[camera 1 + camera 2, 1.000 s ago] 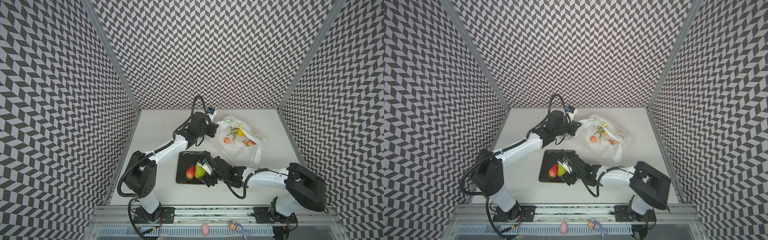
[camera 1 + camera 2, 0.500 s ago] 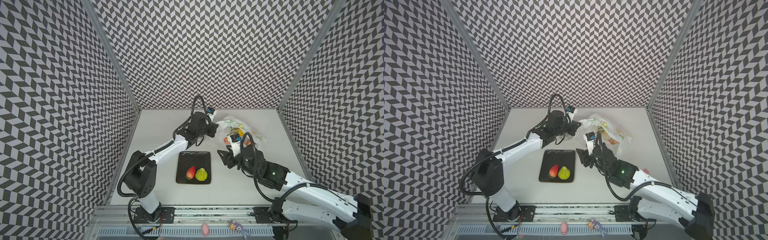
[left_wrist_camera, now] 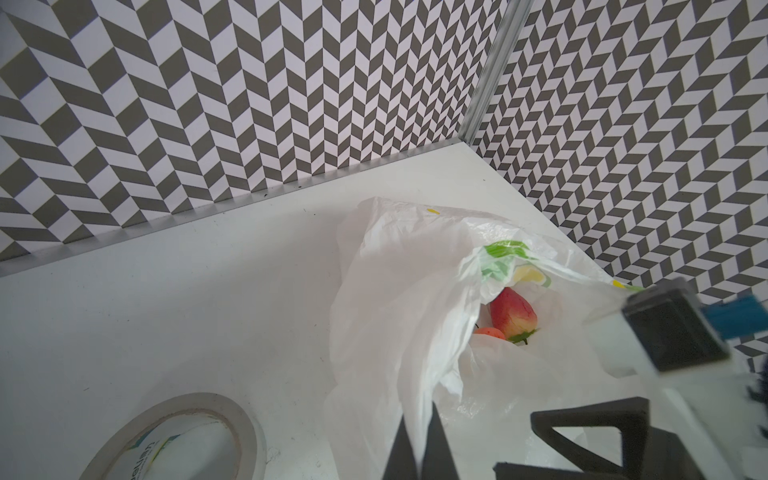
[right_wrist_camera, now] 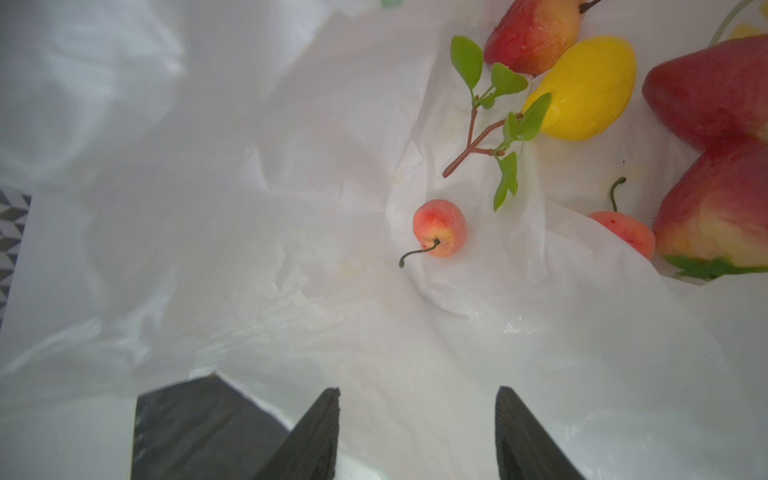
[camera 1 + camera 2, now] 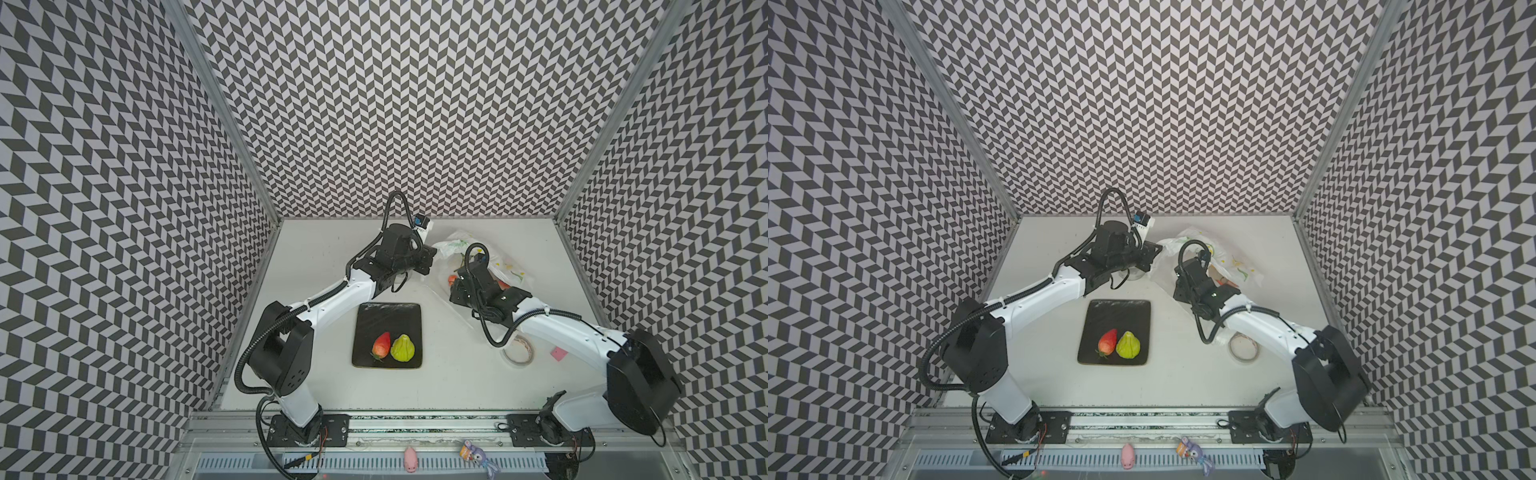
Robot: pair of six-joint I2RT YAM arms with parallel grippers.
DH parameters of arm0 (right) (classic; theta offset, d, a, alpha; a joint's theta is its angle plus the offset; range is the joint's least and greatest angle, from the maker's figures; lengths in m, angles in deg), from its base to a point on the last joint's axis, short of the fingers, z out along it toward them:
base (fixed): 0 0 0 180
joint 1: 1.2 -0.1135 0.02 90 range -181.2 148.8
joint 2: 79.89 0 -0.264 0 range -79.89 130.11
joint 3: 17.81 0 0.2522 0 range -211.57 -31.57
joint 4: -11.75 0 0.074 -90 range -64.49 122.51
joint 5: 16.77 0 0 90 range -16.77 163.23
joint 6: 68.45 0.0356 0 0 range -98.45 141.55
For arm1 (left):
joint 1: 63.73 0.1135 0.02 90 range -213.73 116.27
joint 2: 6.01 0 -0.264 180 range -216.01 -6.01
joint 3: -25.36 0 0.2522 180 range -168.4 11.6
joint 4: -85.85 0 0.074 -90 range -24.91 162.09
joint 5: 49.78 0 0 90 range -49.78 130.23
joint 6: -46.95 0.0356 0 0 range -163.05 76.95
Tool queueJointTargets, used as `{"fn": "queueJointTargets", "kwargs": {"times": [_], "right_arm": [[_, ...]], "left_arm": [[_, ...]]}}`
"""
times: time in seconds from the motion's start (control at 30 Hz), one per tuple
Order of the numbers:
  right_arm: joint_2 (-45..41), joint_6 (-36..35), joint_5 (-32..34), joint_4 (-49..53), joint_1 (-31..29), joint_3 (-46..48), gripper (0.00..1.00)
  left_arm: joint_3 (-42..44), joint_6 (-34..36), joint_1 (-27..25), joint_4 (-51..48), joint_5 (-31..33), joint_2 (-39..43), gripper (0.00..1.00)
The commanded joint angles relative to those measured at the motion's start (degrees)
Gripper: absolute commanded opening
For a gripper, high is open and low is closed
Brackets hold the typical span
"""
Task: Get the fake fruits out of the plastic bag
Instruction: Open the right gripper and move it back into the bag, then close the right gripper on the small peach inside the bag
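Left arm: the left end effector [image 3: 419, 451] is clamped shut on a fold of the thin, crinkly translucent white plastic bag [image 3: 395, 291] printed with lemon slices and green leaves, holding up the film beside its mouth.
Right arm: the right end effector [image 4: 415, 436] stands with jaws parted and nothing between them. It is poised over the bag's white film, short of a small round pink-orange plastic cherry [image 4: 440, 227] with a dark stem.
Bag: it lies on the white worktop [image 5: 316, 257] toward the far right corner, between the two arms' tips in both top views.
In the bag: a yellow lemon-like plastic fruit [image 4: 582, 87], a large red plastic strawberry [image 4: 715, 87] touching another beside it, a second cherry [image 4: 623, 230] half under a fold, and a brown twig with green leaves [image 4: 494, 124].
Out of the bag: a glossy black square tray [image 5: 388, 320] mid-worktop carries a red strawberry [image 5: 382, 345] and a green pear-shaped plastic fruit [image 5: 402, 348], side by side and touching.
Elsewhere: a roll of pale tape [image 5: 517, 357] lies under the right arm.
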Motion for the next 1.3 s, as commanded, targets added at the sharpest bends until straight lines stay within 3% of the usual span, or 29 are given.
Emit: {"fn": "queueJointTargets", "kwargs": {"times": [0.0, 0.17, 0.33, 0.53, 1.27], "right_arm": [[4.45, 7.93, -1.72, -6.78, 0.92, -2.68, 0.68], [13.37, 10.93, -0.18, -5.77, 2.40, -7.58, 0.69], [17.82, 9.82, 3.21, -7.53, 4.07, -10.31, 0.61], [21.30, 7.07, 5.36, -7.34, 4.94, -12.97, 0.62], [31.40, 0.52, 3.76, -12.65, 8.18, -17.51, 0.58]], "left_arm": [[-0.16, -0.74, -0.18, 0.93, -0.03, 1.66, 0.00], [1.17, -2.10, -0.31, 1.64, 0.04, 2.51, 0.00], [2.05, -2.53, -0.33, 2.12, 0.25, 3.11, 0.00], [1.81, -2.38, -0.69, 1.89, -0.21, 3.08, 0.00], [1.41, -2.16, -1.36, 0.60, 0.06, 2.88, 0.00]]}}
